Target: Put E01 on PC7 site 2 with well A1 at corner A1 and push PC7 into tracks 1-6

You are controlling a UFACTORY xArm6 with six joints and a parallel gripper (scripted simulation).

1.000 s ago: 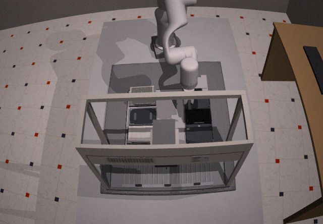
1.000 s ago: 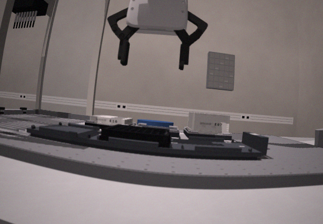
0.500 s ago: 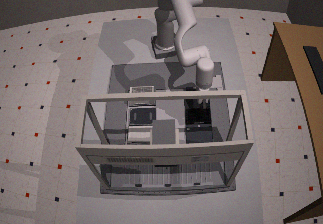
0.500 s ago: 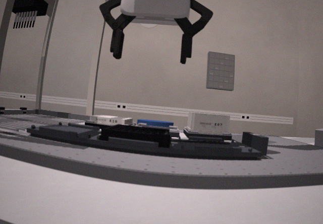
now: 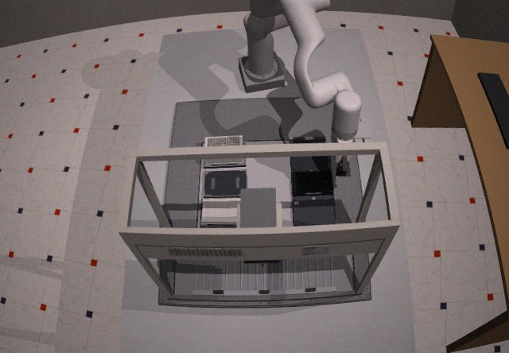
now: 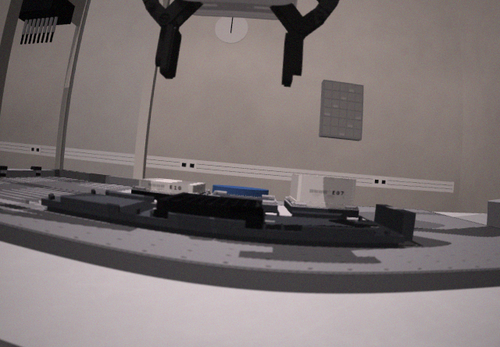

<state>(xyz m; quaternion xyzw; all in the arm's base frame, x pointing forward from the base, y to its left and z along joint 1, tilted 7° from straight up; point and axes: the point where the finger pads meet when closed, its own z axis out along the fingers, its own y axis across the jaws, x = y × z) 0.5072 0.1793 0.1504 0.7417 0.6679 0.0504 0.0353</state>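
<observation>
The dark carrier PC7 lies on the apron, with its handle (image 6: pixel 394 220) toward the arm's base. A black plate, E01 (image 5: pixel 312 182), sits on its middle site and also shows in the low side view (image 6: pixel 209 209). The sites on either side of it look empty. The white deep-well block E07 (image 6: pixel 323 191) and the white plate E10 (image 6: pixel 161 184) stand in their nests behind the carrier. The nest between them (image 5: pixel 224 183) is empty. My gripper (image 6: pixel 228 76) (image 5: pixel 342 164) is open and empty. It hangs well above the deck, just beside the carrier's outer long edge.
The instrument's beige frame (image 5: pixel 258 234) spans the deck. The loading rails (image 5: pixel 254 277) lie beyond the carrier, with small dark lamps (image 5: pixel 263 290) behind them. A pipetting head (image 6: pixel 44 12) hangs at the upper left. A brown table (image 5: pixel 472 135) stands off to one side.
</observation>
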